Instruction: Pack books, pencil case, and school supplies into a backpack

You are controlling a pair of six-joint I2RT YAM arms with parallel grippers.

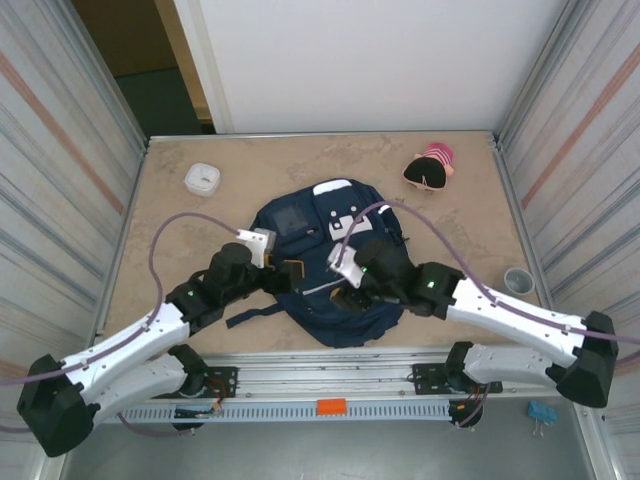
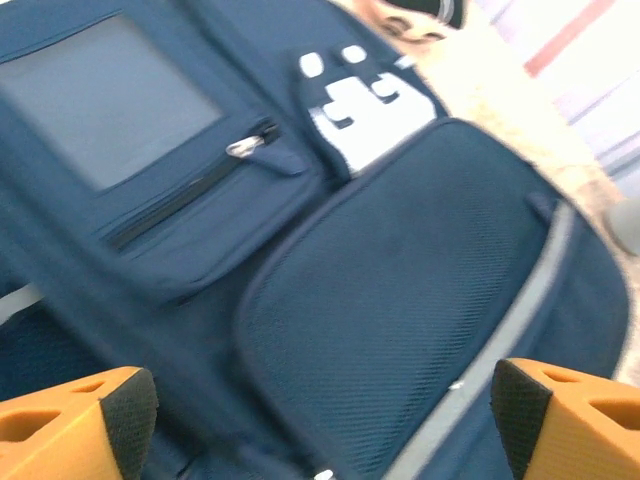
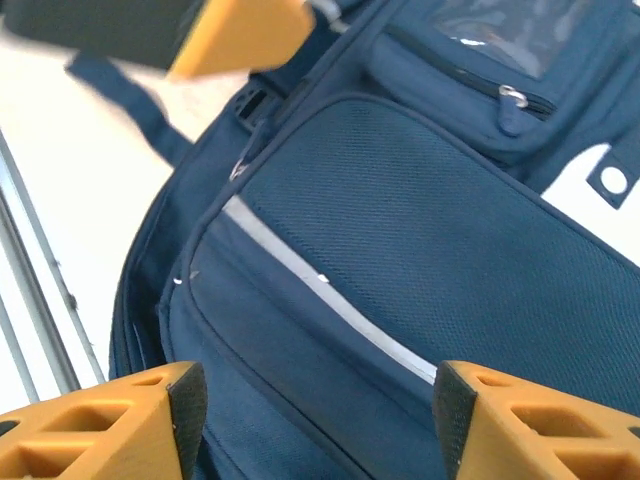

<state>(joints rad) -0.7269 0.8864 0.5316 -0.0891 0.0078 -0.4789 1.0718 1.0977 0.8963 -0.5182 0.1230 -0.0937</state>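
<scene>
We see the backpack lying flat at the middle of the worktop. The left gripper hovers over its 9 o'clock side and the right gripper over its 5 o'clock part. Both stand open, orange fingers spread with nothing but fabric below. The bag is soft navy cloth. A woven, finely textured front panel is edged by a thin pale stripe. A smooth grey square pocket sits above a zip with a metal pull, and a blocky white patch lies towards 12 o'clock.
</scene>
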